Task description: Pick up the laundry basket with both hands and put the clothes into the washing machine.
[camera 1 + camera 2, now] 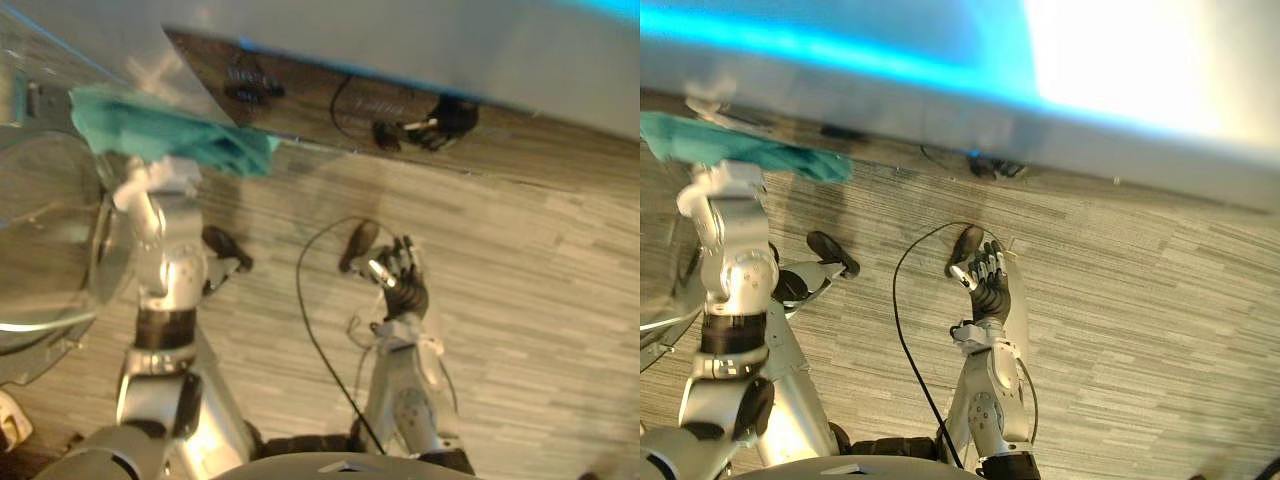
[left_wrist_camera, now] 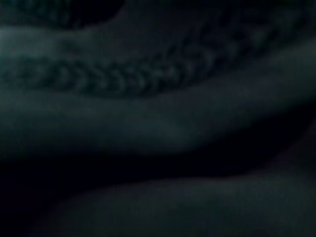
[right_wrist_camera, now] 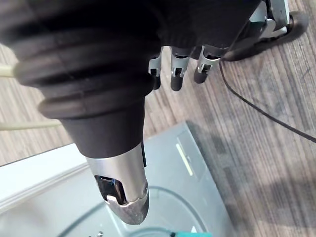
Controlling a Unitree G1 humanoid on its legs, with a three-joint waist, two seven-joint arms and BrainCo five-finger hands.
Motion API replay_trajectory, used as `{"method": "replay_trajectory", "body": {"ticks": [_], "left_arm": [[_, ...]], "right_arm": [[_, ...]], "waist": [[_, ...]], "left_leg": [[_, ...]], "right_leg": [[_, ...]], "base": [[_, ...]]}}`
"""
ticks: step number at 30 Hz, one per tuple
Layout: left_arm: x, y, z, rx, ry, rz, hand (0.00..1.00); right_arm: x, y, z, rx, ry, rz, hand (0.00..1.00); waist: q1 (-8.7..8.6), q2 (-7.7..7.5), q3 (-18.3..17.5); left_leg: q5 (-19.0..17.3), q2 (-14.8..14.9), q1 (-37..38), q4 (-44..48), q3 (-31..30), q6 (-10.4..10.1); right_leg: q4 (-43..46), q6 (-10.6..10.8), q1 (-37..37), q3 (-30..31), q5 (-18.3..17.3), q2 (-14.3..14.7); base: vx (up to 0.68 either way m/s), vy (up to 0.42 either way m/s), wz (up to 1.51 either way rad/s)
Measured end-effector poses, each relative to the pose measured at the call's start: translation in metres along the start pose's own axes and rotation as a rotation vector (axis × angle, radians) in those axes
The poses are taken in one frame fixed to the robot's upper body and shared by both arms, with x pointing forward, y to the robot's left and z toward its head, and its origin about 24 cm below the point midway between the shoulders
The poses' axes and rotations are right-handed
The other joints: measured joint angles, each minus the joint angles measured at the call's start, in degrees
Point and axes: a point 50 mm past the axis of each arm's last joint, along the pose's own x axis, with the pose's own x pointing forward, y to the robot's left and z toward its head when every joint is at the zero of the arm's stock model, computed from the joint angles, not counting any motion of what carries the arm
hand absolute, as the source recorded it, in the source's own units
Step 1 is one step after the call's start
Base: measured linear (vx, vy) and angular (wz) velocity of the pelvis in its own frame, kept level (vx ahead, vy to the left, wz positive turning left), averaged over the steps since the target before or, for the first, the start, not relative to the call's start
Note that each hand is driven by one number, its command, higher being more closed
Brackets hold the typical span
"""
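Probably a laundry room: washing machine (image 3: 187, 197) on wood-look floor (image 1: 520, 260)

The left robot hand (image 1: 140, 186) goes up into the teal cloth (image 1: 170, 135), and the cloth hides its fingers. In the left wrist view, something dark and knitted (image 2: 123, 79) sits very close. It is too dim and blurry to tell what it is. The grey washing machine (image 1: 400, 50) is cut off by the top edge. Its round door (image 1: 45, 240) is cut off by the left edge.
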Motion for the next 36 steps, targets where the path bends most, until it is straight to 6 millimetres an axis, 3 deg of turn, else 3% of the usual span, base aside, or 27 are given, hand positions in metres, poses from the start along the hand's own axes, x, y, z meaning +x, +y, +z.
{"method": "replay_trajectory", "body": {"ticks": [2,5,9,13,17,21,24,28,30,31,33,35,36], "left_arm": [[0.025,-0.016,0.005,0.024,-0.028,-0.029,1.0],[0.045,-0.039,0.002,0.004,-0.012,-0.047,1.0],[0.057,-0.081,-0.001,-0.048,0.028,-0.132,1.0],[0.06,-0.119,-0.002,-0.109,0.071,-0.213,1.0],[0.073,-0.123,-0.004,-0.071,0.091,-0.185,1.0],[0.1,-0.144,0.021,0.066,0.05,-0.229,1.0],[0.101,-0.148,0.025,0.111,0.045,-0.268,1.0],[0.098,-0.153,0.022,0.0,0.095,-0.283,1.0],[0.096,-0.153,0.024,0.036,0.06,-0.295,1.0],[0.096,-0.154,0.026,0.097,0.025,-0.323,0.0],[0.095,-0.156,0.032,0.292,-0.081,-0.388,0.0],[0.086,-0.164,0.033,0.691,-0.26,-0.541,0.0],[0.085,-0.167,0.034,0.985,-0.404,-0.59,0.0]], "right_arm": [[0.001,0.002,0.001,0.028,-0.015,0.006,0.0],[0.001,0.003,-0.001,0.055,-0.009,0.004,0.0],[0.001,0.005,-0.003,0.075,-0.006,0.009,0.0],[0.008,0.007,-0.006,0.104,0.007,0.011,0.0],[0.009,0.006,-0.006,0.121,0.006,0.004,0.0],[0.016,0.005,-0.007,0.152,0.013,0.001,0.0],[0.022,0.002,-0.001,0.17,-0.012,-0.01,0.0],[0.023,-0.007,0.005,0.185,-0.036,-0.043,0.0],[0.023,-0.011,0.008,0.174,-0.043,-0.051,0.0],[0.022,-0.013,0.01,0.166,-0.049,-0.045,0.0],[0.021,-0.017,0.012,0.154,-0.055,-0.025,0.0],[0.02,-0.022,0.012,0.136,-0.049,-0.005,0.0],[0.02,-0.024,0.01,0.14,-0.043,0.002,0.0]], "waist": [[-0.31,-0.06,0.03],[-0.68,-0.15,-0.03],[-1.39,-0.53,-0.23],[-2.63,-1.83,-0.96],[-2.91,-2.68,-1.45],[-3.43,-4.32,-2.68],[-3.57,-4.27,-2.76],[-4.71,-3.89,-3.28],[-4.86,-3.65,-3.4],[-4.89,-3.56,-3.45],[-4.97,-3.49,-3.37],[-4.65,-3.08,-3.17],[-4.51,-2.97,-3.1]], "left_leg": [[0.58,0.38,-2.15,0.04,-0.4,0.34],[0.98,0.77,-2.74,-0.39,-0.88,0.28],[1.95,0.68,-2.79,-2.8,-0.09,0.38],[2.96,0.69,-2.77,-5.83,1.5,0.02],[3.31,1.41,-2.22,-7.6,3.59,-0.13],[4.31,1.59,-0.61,-12.59,8.41,-1.42],[4.64,1.42,0.19,-14.86,10.55,-1.92],[6.26,-0.27,0.33,-19.2,11.65,-2.61],[7.04,-0.79,0.36,-20.97,11.81,-3.22],[7.33,-1.02,0.51,-21.85,12.16,-3.51],[8.7,-1.66,1.09,-23.09,12.58,-3.22],[9.72,-1.87,1.59,-24.25,12.97,-3.16],[10.04,-1.85,1.68,-24.4,13.01,-3.32]], "right_leg": [[-0.35,-0.44,-1.5,-0.64,0.7,0.28],[-1.68,-0.59,-1.2,-1.39,1.57,1.04],[-4.75,-0.56,-1.12,-1.91,3.3,1.93],[-9.31,-0.5,-1.11,-2.65,5.83,3.15],[-13.21,-0.33,-1.23,-2.58,7.9,4.78],[-21.0,-0.04,-1.03,-2.84,11.0,6.13],[-24.45,0.04,-0.37,-3.27,12.59,6.29],[-28.79,0.14,0.59,-4.95,13.78,6.1],[-30.45,0.16,1.15,-5.96,13.79,6.17],[-31.22,0.37,1.4,-6.28,13.93,6.26],[-31.59,1.3,1.69,-6.16,14.68,6.1],[-32.64,1.36,2.5,-6.48,15.47,6.29],[-33.1,1.37,2.91,-6.66,16.35,6.51]], "base": [[-0.09,-0.023,-0.05],[-0.08,-0.007,-0.09],[-0.09,-0.009,-0.08],[-0.08,0.019,-0.15],[-0.06,0.032,-0.23],[-0.04,0.066,-0.25],[-0.03,0.076,-0.08],[-0.04,0.08,0.09],[-0.05,0.038,0.05],[-0.05,0.022,0.09],[-0.05,0.013,0.13],[-0.05,0.003,0.13],[-0.04,-0.004,0.11]]}}
